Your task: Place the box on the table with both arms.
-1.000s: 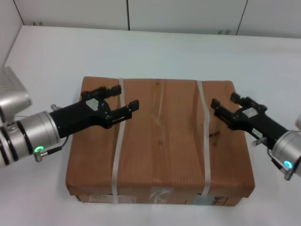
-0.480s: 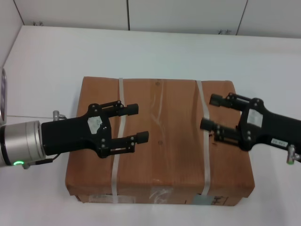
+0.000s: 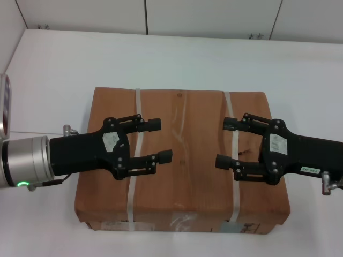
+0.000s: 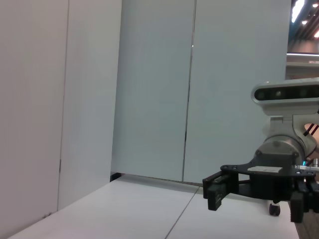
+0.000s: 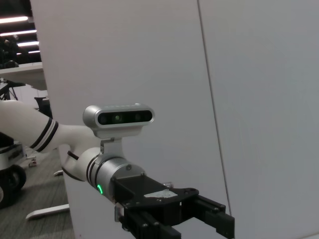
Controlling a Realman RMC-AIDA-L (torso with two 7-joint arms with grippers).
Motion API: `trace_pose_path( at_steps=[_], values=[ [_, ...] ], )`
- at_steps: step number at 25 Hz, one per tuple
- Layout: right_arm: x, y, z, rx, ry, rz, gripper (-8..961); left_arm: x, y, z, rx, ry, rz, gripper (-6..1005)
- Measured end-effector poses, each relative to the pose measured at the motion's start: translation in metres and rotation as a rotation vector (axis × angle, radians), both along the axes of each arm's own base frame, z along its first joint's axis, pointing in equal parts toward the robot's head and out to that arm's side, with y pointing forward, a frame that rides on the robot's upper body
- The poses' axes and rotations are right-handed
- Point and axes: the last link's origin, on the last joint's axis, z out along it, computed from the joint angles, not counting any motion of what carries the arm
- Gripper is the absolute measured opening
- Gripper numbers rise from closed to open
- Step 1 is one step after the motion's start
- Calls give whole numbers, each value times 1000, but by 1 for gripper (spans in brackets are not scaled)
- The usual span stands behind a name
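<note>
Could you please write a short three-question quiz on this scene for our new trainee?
1. True or false: the brown paper-wrapped box rests on the white table.
2. How many whitish straps bind the box? A) one B) two C) four
3. Fill in: both claws are open and face ____ other over the box top.

Key:
1. True; the box sits flat on the table.
2. B; the left strap and the right strap run across the top.
3. "each"; the left claw and the right claw point inward, fingers spread, gripping nothing visible.
</note>
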Motion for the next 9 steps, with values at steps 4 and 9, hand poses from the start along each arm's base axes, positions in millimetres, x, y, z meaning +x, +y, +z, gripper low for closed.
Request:
trace_pose_path(
  at_steps=[4, 9],
  values=[
    [-2, 1, -1, -4, -2, 8, 858, 0, 0, 0, 0, -1, 0, 732],
    [-3, 3, -1, 0, -6, 9, 857, 1, 0, -1, 0, -1, -1, 732]
  ],
)
